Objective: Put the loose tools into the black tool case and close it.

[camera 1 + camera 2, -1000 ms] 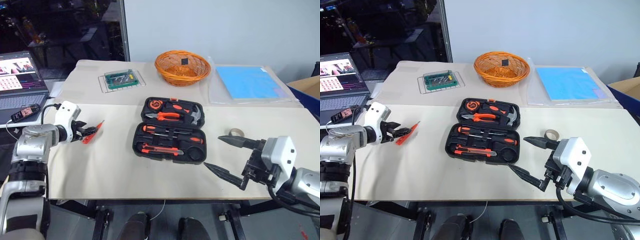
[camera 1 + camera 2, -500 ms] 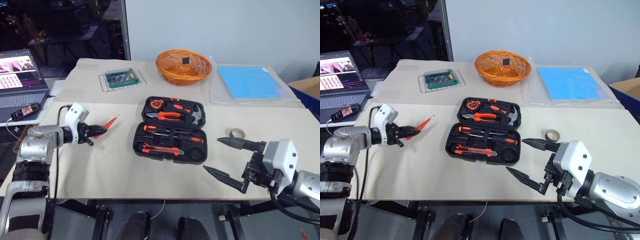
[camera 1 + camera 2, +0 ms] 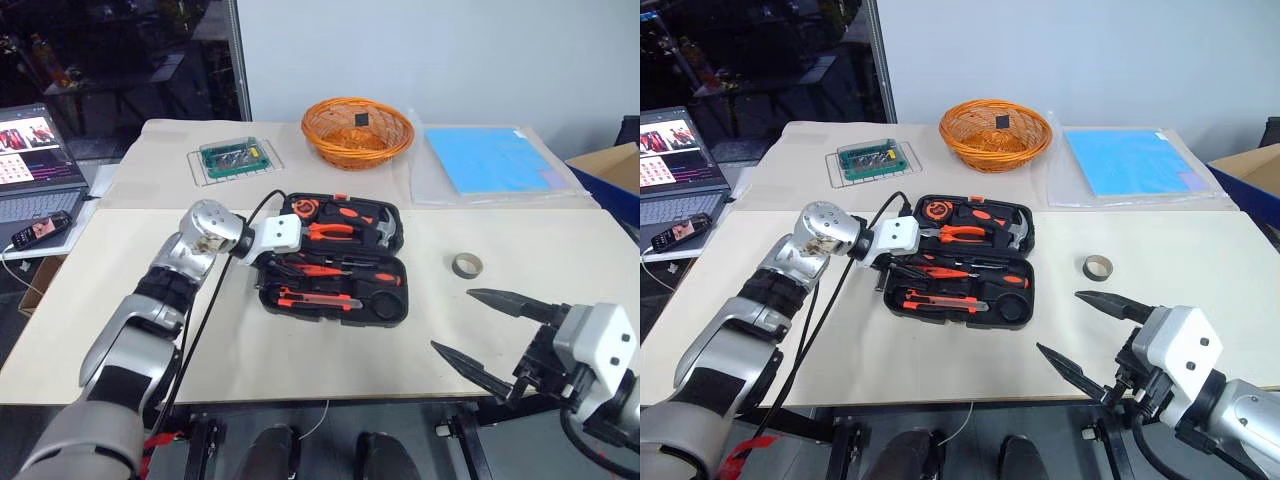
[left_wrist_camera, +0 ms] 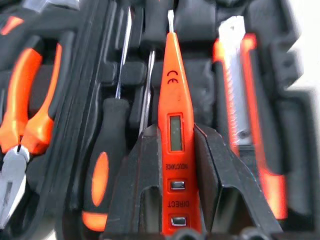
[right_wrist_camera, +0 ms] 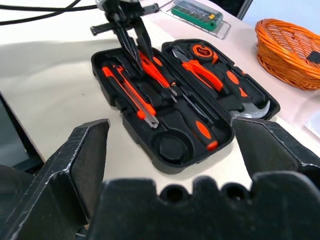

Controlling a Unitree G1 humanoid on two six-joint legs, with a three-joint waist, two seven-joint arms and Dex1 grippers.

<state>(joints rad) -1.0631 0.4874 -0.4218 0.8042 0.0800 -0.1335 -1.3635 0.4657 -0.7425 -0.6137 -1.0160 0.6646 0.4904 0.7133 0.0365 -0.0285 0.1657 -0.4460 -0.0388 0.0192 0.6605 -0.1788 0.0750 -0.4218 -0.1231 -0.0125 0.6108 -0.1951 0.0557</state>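
A pale bench stands before a grey wall, and on it the black tool case lies open, with pliers, a hammer, a tape measure and a utility knife already in their recesses. The left tool is over the front half of the case, closed on the thin orange tester screwdriver, gripped at the handle near its end. This tester looks light, stiff and of smooth plastic, so it may slip or turn between the fingers; a hold at the middle of the flat handle seems safest. The right tool hangs wide open near the front edge of the bench. The small grey tape roll lies loose just right of the case; it seems light, and best taken across its rim.
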